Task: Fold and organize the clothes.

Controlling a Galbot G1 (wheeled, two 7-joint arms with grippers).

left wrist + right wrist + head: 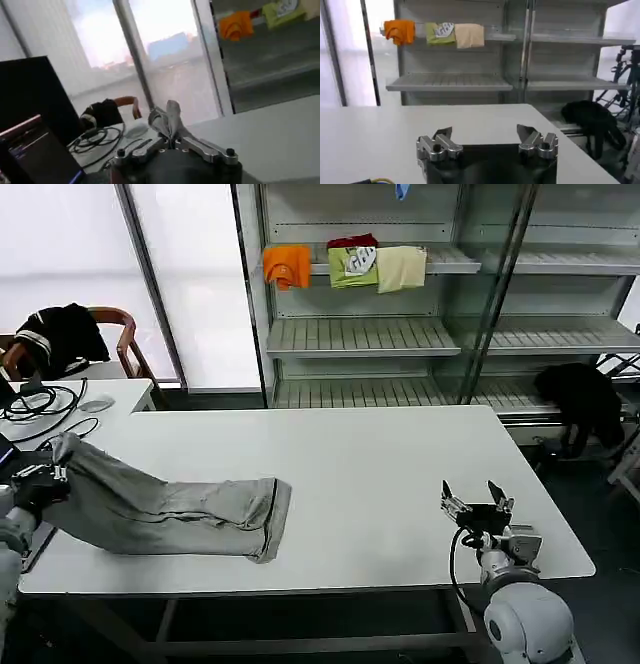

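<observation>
While my left gripper [40,476] pinches the grey shirt [180,514] at nine o'clock and holds its end up, my right gripper [478,502], fingers spread, waits at four o'clock above the table [380,474].

The shirt [170,509] is soft grey cloth, creased, with stitched seams along its length. The table [380,474] has a smooth, matt white top. The left gripper [172,142] and right gripper [487,140] have bright brushed-metal fingers on black matt plastic bodies. The shelves [360,334] are slatted, pale painted metal.
</observation>
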